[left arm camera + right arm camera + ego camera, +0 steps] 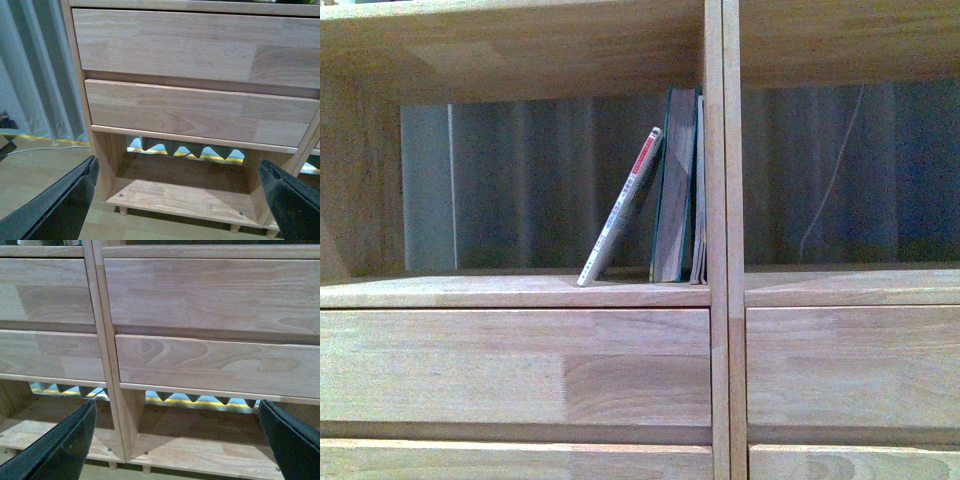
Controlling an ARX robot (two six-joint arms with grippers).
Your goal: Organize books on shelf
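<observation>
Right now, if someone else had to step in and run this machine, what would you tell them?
Left gripper: open, empty, low down facing the drawer fronts.
Right gripper: open, empty, also low by the drawers.
Books: all three sit in the left compartment of the shelf, against the central divider. The teal book and pale booklet stand upright; the white paperback leans on the teal one.
Done: books gathered together.
Left: probably stand the paperback upright.
</observation>
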